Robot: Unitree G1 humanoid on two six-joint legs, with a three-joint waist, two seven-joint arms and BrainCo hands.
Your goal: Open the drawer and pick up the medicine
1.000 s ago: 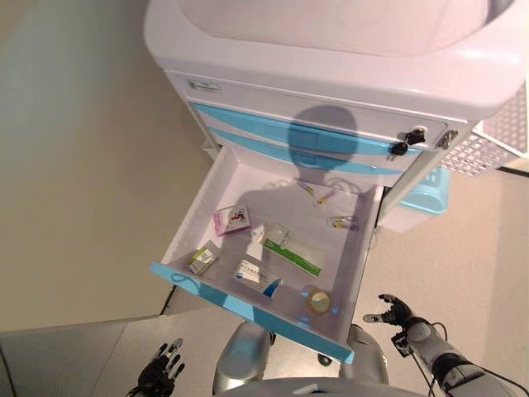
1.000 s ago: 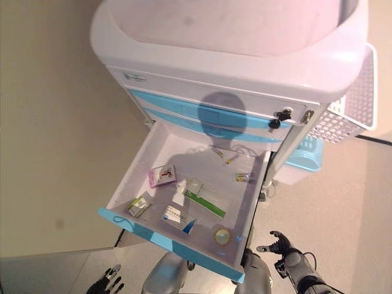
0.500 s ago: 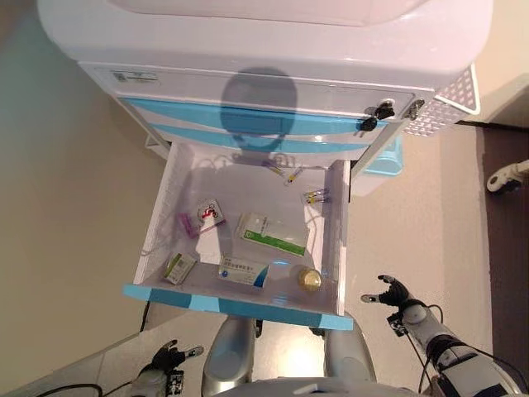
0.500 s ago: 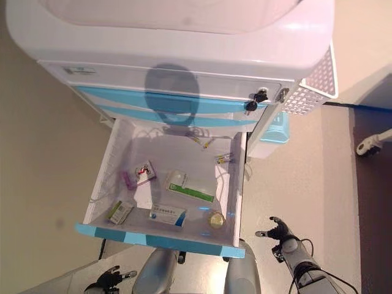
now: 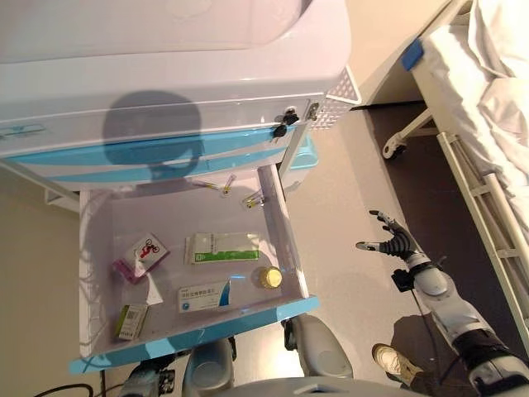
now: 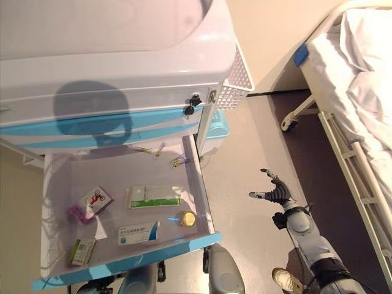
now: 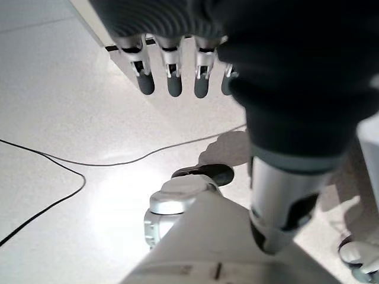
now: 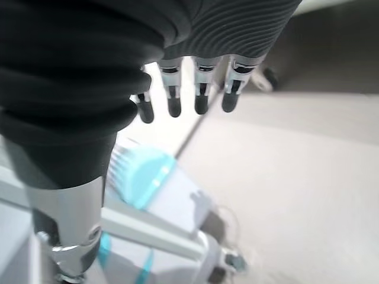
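The cart's third drawer (image 5: 192, 332) with a blue front stands pulled out. Inside lie a green-and-white medicine box (image 5: 221, 246), a blue-and-white box (image 5: 203, 296), a pink box (image 5: 140, 255), a small green box (image 5: 130, 321), a round yellow-capped bottle (image 5: 266, 278) and a few ampoules (image 5: 253, 198) at the back. My right hand (image 5: 390, 242) hovers open above the floor, well to the right of the drawer, holding nothing. My left hand (image 7: 172, 74) hangs low in front of the drawer, fingers straight toward the floor, empty.
The white cart (image 5: 165, 74) has two shut blue drawers above, a key lock (image 5: 285, 126), a white mesh side basket (image 5: 337, 89) and a light-blue bin (image 5: 304, 154) beside it. A bed (image 5: 488, 116) on castors stands at the right.
The camera has swung to the right, so the cart sits further left and the bed has come into view. My right hand remains open and now shows farther out from the drawer's right side.
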